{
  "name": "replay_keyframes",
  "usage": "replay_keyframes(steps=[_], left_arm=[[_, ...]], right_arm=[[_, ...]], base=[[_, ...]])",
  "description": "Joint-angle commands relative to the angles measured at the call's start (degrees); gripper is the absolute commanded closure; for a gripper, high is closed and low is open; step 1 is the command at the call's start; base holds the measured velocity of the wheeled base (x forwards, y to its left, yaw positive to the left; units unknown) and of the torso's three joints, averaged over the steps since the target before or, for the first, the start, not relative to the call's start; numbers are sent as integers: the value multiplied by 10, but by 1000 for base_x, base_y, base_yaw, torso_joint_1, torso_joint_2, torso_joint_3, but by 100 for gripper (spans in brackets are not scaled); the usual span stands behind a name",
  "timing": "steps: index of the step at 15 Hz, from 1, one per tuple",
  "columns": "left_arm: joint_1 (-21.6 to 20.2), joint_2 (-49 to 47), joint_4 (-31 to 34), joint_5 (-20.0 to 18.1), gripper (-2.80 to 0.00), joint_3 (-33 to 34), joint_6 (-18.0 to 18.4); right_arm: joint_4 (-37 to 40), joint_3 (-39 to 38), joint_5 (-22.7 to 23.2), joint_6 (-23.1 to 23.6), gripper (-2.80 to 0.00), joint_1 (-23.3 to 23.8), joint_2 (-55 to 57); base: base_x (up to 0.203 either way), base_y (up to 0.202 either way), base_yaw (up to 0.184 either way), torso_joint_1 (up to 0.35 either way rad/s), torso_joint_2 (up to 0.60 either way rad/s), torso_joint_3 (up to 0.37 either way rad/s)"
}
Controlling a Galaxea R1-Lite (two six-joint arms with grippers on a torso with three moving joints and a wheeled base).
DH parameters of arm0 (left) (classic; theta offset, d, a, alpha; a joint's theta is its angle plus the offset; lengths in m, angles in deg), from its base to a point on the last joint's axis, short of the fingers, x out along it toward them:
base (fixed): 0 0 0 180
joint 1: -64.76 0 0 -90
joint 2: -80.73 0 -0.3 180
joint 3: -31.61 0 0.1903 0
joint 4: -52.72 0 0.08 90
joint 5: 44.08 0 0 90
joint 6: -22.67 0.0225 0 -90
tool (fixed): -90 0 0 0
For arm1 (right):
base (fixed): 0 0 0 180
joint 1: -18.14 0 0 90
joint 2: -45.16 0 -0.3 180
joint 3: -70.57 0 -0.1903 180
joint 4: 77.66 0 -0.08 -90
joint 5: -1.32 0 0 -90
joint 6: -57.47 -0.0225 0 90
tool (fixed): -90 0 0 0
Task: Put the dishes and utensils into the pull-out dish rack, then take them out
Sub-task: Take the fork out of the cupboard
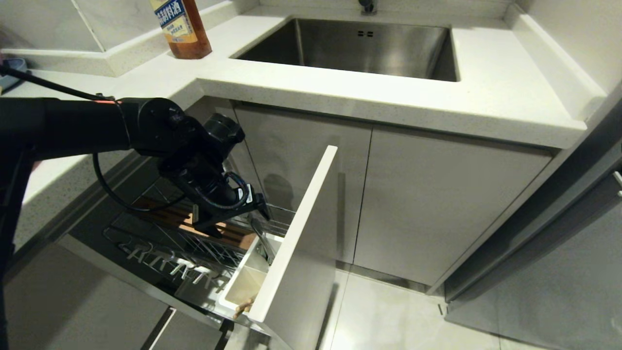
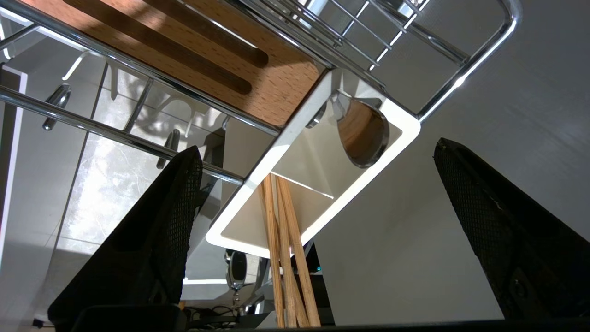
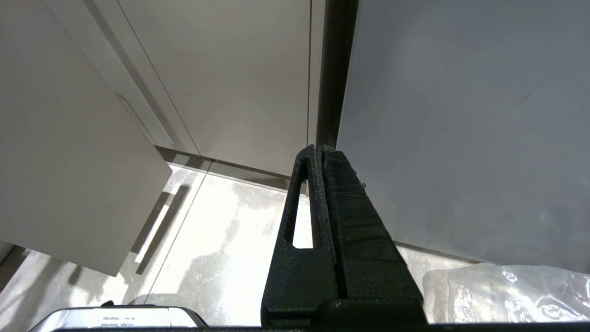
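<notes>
The pull-out dish rack (image 1: 160, 228) stands drawn out under the counter, with its pale front panel (image 1: 296, 243) towards the floor side. Its white utensil cup (image 1: 233, 291) (image 2: 239, 237) holds the wooden chopsticks (image 2: 283, 240) (image 1: 244, 306) in one compartment and a silver spoon (image 2: 364, 133) (image 1: 262, 238) in the other. My left gripper (image 1: 231, 216) (image 2: 317, 145) hovers just above the cup, open wide and holding nothing. The wooden slotted strip (image 2: 258, 78) lies beside the cup. The dishes are out of view, and I cannot make out a fork. My right gripper (image 3: 320, 150) is shut and empty, pointing roughly level.
A brown sauce bottle (image 1: 182, 29) stands on the counter left of the steel sink (image 1: 359, 46). White-tipped hooks (image 1: 165, 262) line the rack's near side. Closed cabinet doors (image 1: 437, 204) are to the right. A clear plastic bag (image 3: 507, 290) lies on the floor.
</notes>
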Motion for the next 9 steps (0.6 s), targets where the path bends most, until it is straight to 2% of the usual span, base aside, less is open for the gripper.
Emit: replay_keyframes(steps=[1,2,9], left_arm=[[1,-1,3,0,-225,0,-2],[1,-1,3,0,0,0,-3],[2,4,4,-2,0,10,-3]], right_arm=[[0,-2,0,0,0,0,0],[0,-1,0,0,0,-1,0],[0,-1,0,0,0,0,0]], base=[[0,0,0,0,0,0],[0,0,0,0,0,0],[0,0,0,0,0,0]])
